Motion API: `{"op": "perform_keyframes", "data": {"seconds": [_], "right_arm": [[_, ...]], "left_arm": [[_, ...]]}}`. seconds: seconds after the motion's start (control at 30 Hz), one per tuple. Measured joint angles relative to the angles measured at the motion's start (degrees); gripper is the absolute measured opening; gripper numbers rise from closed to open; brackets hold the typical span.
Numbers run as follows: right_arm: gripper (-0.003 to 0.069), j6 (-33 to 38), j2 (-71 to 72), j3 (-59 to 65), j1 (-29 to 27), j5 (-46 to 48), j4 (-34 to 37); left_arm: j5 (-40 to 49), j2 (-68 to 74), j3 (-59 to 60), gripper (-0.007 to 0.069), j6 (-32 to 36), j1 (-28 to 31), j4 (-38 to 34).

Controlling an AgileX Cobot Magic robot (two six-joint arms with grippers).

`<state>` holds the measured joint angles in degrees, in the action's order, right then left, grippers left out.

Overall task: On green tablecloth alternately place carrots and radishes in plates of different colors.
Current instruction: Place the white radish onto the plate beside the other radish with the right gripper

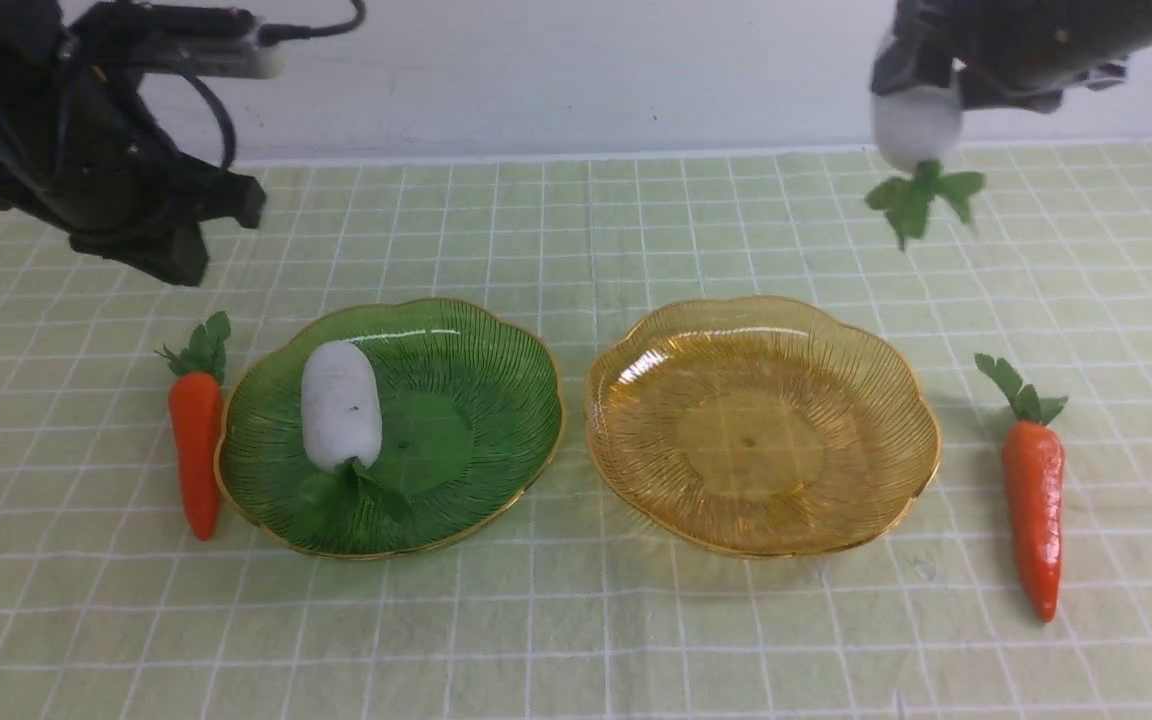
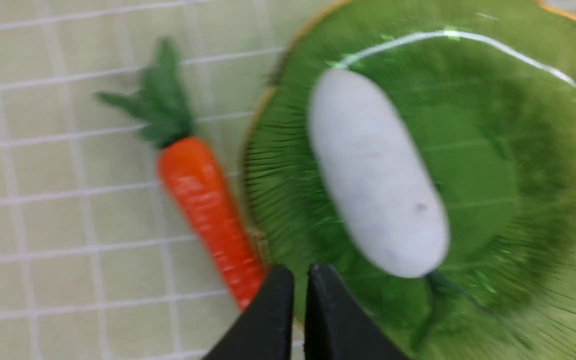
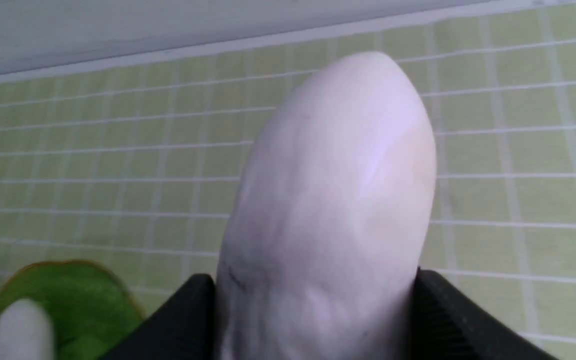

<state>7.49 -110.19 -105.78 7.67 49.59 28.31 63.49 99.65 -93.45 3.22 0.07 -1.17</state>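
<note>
The left gripper [image 2: 300, 310] hangs above the far left part of the table, its two black fingers closed on each other with nothing between them. Below it and a little nearer lies a glossy orange toy carrot [image 1: 196, 450] with a small green leafy top. It rests on the cloth with its leaves pointing far and its tip pointing near, just beside the left rim of the translucent green ribbed plate [image 1: 496, 350] with a gold scalloped edge; whether carrot and rim touch is not clear. In the left half of that plate lies a plump white oblong toy radish [image 1: 340, 405], its dark green leaves at the near end.

The right gripper [image 1: 921, 95] is raised over the far right of the table and clamps a second white toy radish [image 1: 916, 125] across its body, one black jaw on either side. This radish hangs clear of the cloth with its green leaves dangling down.

Right of the green plate and nearly touching it sits the translucent amber-yellow ribbed plate [image 1: 756, 440], same shape. A second orange carrot [image 1: 1034, 510] lies right of it, apart from the rim, leaves far. All rests on the pale yellow-green tablecloth [image 1: 576, 620] with a thin white grid.
</note>
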Motion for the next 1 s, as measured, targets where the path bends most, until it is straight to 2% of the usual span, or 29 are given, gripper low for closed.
{"op": "perform_keyframes", "data": {"seconds": [0.1,0.27,0.4,0.53,0.67,0.73,0.77,0.83,0.9,1.0], "right_arm": [[0.0445,3.1,-1.5,0.0,7.3,1.6,6.4],[0.0445,6.7,-6.4,0.0,15.5,-0.6,13.5],[0.0445,11.5,-11.6,0.0,20.2,-3.8,21.7],[0.0445,15.0,-14.7,0.1,21.9,-6.5,27.3],[0.0450,20.6,-18.5,0.1,21.8,-9.4,34.4],[0.0463,21.3,-18.8,0.1,21.7,-9.7,35.2],[0.0482,21.8,-18.9,0.1,21.7,-9.7,35.5],[0.0505,22.0,-18.9,0.1,21.5,-9.5,35.7],[0.0562,22.3,-18.9,0.1,21.1,-7.9,36.1],[0.0590,22.4,-18.8,-0.1,20.7,-6.3,35.2]], "left_arm": [[1.4,0.1,1.5,-0.0008,-0.8,6.3,-2.2],[3.0,2.5,2.5,-0.0008,-1.0,11.7,-7.7],[1.6,7.0,2.5,0.0000,0.6,12.3,-11.4],[-0.2,9.8,2.6,0.0049,3.3,11.6,-11.9],[-3.5,13.5,2.6,0.0236,3.8,11.1,-12.5],[-4.4,14.1,2.6,0.0293,3.7,11.1,-12.5],[-5.2,14.8,2.6,0.0360,3.6,11.1,-12.5],[-5.6,15.3,2.6,0.0404,3.6,11.1,-12.6],[-6.6,16.9,2.6,0.0514,3.6,11.1,-12.8],[-7.5,18.0,2.6,0.0562,3.6,11.1,-13.1]]}}
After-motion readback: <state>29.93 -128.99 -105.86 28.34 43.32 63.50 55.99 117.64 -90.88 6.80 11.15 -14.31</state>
